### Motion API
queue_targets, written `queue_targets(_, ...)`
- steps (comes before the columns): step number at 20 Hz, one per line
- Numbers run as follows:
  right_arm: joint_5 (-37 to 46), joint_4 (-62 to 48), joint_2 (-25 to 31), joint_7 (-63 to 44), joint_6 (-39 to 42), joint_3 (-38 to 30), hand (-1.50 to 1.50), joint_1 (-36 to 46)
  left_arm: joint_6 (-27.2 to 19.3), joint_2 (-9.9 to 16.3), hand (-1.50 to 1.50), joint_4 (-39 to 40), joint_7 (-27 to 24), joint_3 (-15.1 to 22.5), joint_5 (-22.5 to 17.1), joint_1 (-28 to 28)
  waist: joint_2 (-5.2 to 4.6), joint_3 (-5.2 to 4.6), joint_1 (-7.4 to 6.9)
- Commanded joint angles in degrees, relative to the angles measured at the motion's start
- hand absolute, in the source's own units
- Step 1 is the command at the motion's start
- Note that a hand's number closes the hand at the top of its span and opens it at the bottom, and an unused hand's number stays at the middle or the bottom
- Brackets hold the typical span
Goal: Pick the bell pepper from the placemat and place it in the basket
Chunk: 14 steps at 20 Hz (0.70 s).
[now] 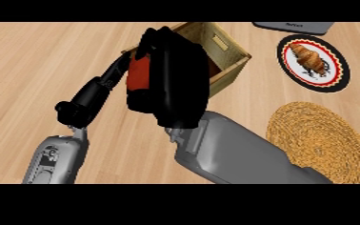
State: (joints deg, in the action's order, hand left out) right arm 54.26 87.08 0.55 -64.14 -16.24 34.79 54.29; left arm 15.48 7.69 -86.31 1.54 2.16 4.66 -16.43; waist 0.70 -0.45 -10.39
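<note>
My right hand point(174, 83) is curled round a red bell pepper point(138, 74), of which only a red patch shows between the fingers. The hand is held up close to my view and covers the left part of the wooden basket point(231, 52), a square slatted box at the upper middle. How high the pepper is above the basket I cannot tell. The round woven placemat point(316, 136) lies at the lower right with nothing on it. At the left my left hand point(88, 100) is open, its fingers pointing up towards the pepper.
A dark-rimmed plate point(336, 76) with a croissant point(309, 59) lies right of the basket. A grey object point(295, 26) shows at the top right edge. My right forearm point(239, 157) crosses the lower middle. Bare wooden counter point(49, 52) spreads to the left.
</note>
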Motion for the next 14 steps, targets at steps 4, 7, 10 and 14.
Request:
queue_targets(4, 1.96, -5.58, -0.52, -17.08, -1.99, -0.28, 1.5, 11.05, -1.0, 0.23, 0.0, 0.76, 0.56, -0.98, 0.39, -1.37, 0.13, -0.15, 2.02)
queue_targets(7, 2.23, -7.78, -0.51, -19.7, -1.27, -1.54, 1.5, 15.97, -1.47, 0.02, 0.0, 1.63, -0.12, -1.23, 0.59, -0.75, 0.07, -0.14, 2.63)
queue_targets(10, 1.69, -12.26, -0.51, -20.7, -1.44, -3.63, 1.5, 19.95, -0.58, 0.41, 0.0, 0.85, 0.68, -1.09, 0.09, -0.71, -0.25, -0.1, 1.76)
queue_targets(14, 3.95, -18.23, -0.51, -21.03, -1.78, -7.04, 1.5, 24.8, -0.71, 1.34, 0.0, 0.39, -0.12, -2.15, 0.02, -0.76, -0.41, -0.09, 2.27)
